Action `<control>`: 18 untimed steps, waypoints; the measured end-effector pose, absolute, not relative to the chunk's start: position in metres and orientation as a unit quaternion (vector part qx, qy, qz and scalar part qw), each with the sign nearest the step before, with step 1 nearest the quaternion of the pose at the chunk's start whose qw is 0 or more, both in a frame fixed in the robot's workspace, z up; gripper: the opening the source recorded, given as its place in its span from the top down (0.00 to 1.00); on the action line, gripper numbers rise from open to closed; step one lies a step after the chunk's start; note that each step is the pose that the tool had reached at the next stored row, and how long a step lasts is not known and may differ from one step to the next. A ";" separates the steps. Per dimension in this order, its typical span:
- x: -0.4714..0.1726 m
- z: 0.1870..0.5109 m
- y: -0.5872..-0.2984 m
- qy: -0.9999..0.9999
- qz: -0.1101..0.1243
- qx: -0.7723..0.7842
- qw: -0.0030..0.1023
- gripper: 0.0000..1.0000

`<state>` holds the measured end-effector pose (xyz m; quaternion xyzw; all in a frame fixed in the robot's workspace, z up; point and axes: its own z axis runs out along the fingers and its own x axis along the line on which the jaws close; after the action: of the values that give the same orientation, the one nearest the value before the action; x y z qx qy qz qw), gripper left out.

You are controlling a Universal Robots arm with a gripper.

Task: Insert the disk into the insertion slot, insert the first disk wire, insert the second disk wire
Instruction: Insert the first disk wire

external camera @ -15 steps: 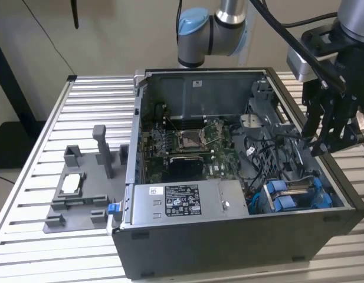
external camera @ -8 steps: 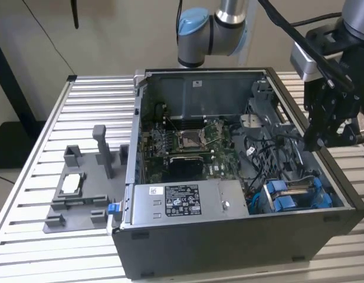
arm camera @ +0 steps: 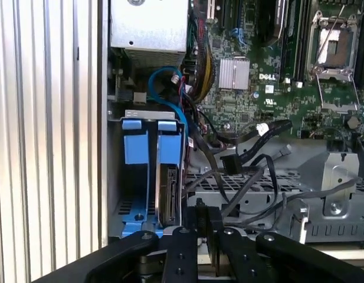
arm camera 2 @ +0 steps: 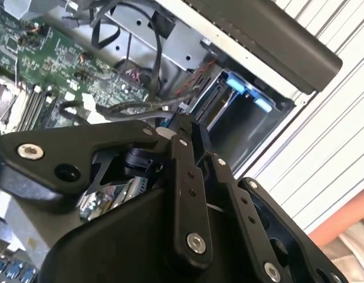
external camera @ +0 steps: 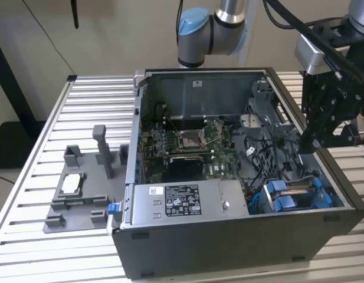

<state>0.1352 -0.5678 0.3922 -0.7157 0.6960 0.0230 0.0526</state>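
The disk [arm camera: 170, 197] stands on edge in the insertion slot of the dark drive cage [arm camera: 114, 171], with the blue carrier tabs [arm camera: 147, 141] at its end and its connector edge facing out. The exterior view has the disk [external camera: 299, 190] in the case's near right corner. My gripper [external camera: 307, 141] hangs above the cage at the case's right wall, and its black fingers [arm camera: 200, 221] are nearly closed, holding something small. A loose black wire connector [arm camera: 229, 164] and a white-tipped wire [arm camera: 262, 128] lie among the cables beside the cage.
The open computer case [external camera: 229, 236] lies on a slatted metal table [external camera: 64, 118]. Inside are the motherboard [external camera: 187, 141] and the grey labelled power-supply box [external camera: 182, 200]. A grey fixture plate [external camera: 81, 188] sits at the exterior view's left. Cables crowd the space near the cage.
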 end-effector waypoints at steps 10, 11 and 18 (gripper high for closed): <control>0.166 0.385 -0.568 0.697 0.031 -0.716 0.036 0.81; 0.166 0.384 -0.568 0.697 0.031 -0.716 0.035 0.81; 0.164 0.371 -0.568 0.698 0.031 -0.715 0.035 0.81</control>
<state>0.1640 -0.5681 0.3714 -0.7146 0.6979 0.0313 0.0348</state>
